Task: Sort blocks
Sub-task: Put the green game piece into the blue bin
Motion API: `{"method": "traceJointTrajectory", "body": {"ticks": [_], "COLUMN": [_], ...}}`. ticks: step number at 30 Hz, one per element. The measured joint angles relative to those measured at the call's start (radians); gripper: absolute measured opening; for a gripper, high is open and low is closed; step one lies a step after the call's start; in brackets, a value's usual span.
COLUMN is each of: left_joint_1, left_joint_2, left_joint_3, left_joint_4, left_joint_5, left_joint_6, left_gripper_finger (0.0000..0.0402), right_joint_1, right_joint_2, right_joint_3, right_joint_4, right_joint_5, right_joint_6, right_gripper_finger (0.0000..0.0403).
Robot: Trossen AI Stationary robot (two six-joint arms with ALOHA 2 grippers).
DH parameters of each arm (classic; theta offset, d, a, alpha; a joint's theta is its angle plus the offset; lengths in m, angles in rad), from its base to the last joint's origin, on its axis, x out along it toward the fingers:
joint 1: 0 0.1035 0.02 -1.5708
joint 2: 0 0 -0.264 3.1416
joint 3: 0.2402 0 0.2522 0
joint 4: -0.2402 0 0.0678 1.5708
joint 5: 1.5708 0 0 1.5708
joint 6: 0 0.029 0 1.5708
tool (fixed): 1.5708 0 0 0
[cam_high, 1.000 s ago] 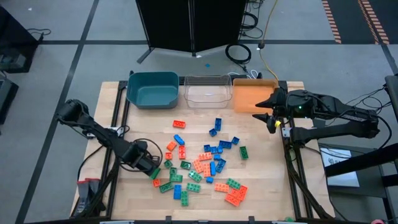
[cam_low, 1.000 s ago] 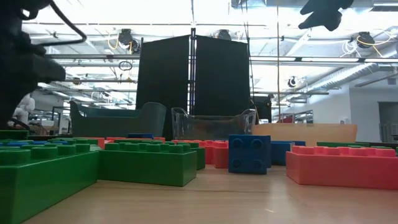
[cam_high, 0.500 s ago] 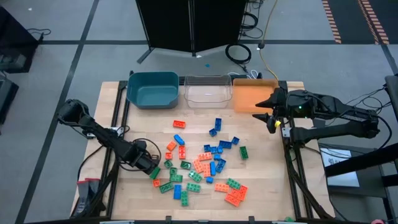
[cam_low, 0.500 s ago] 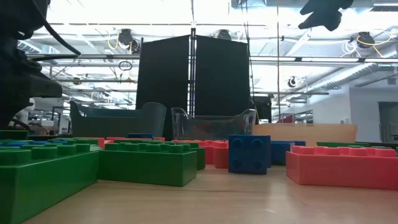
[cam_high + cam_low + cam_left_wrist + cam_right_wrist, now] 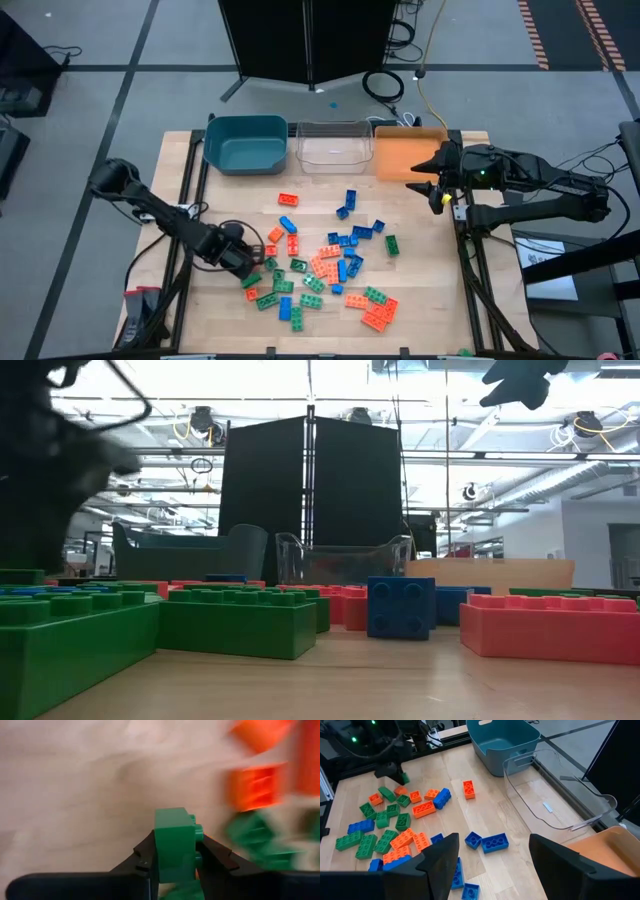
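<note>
Several green, blue and orange-red blocks [image 5: 330, 265] lie scattered flat on the wooden table's middle. My left gripper [image 5: 248, 266] hangs over the pile's left edge, pointing steeply down, shut on a green block [image 5: 173, 842]. That green block [image 5: 404, 778] also shows in the right wrist view, under the left gripper's dark fingers. My right gripper [image 5: 422, 176] hovers high at the table's right side beside the orange bin, open with nothing between its fingers [image 5: 440, 855]. My left gripper pinches the green block between its two fingers, one on the studded face [image 5: 198, 834] and one on the opposite face [image 5: 156, 845]. The fingers come from above, pointing steeply down. The block sticks out past the fingertips and looks lifted clear of the table.
Three bins stand in a row along the far edge: teal [image 5: 245, 143], clear [image 5: 333, 146] and orange [image 5: 405, 152]. Bare wood lies between the bins and the pile and along the table's near left. A black panel stands behind the table.
My left gripper has moved a little sideways at the pile's left edge and tipped to point more steeply down; its dark shape sits further right in the low view. The blocks on the table lie where they were.
</note>
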Motion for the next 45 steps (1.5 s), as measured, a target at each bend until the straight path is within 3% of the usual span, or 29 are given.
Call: {"method": "traceJointTrajectory", "body": {"ticks": [9, 15, 22, 32, 38, 45], "left_joint_1": [0.139, 0.358, 0.707, 1.175, 1.294, 1.314], "left_joint_2": [-0.092, -0.140, -0.161, -0.133, -0.066, 0.010], "left_joint_3": [0.082, 0.140, 0.217, 0.228, 0.228, 0.228], "left_joint_4": [-0.017, -0.014, -0.017, -0.005, 0.030, 0.046], "left_joint_5": [-0.289, -0.393, -0.376, -0.171, -0.100, -0.079], "left_joint_6": [0.109, 0.386, 0.827, 1.293, 1.419, 1.468], "left_gripper_finger": [0.0097, 0.0097, 0.0097, 0.0097, 0.0107, 0.0112], "right_joint_1": [0.000, 0.000, 0.000, 0.000, 0.000, 0.000], "right_joint_2": [0.000, 0.000, 0.000, 0.002, 0.017, 0.046], "right_joint_3": [0.000, 0.000, 0.000, 0.000, 0.000, 0.000], "right_joint_4": [0.000, 0.000, 0.001, 0.005, 0.017, 0.018], "right_joint_5": [0.000, 0.000, 0.000, 0.001, 0.003, 0.003], "right_joint_6": [0.000, 0.000, 0.000, 0.017, 0.019, 0.019], "right_gripper_finger": [0.0240, 0.0240, 0.0240, 0.0240, 0.0240, 0.0240]}}
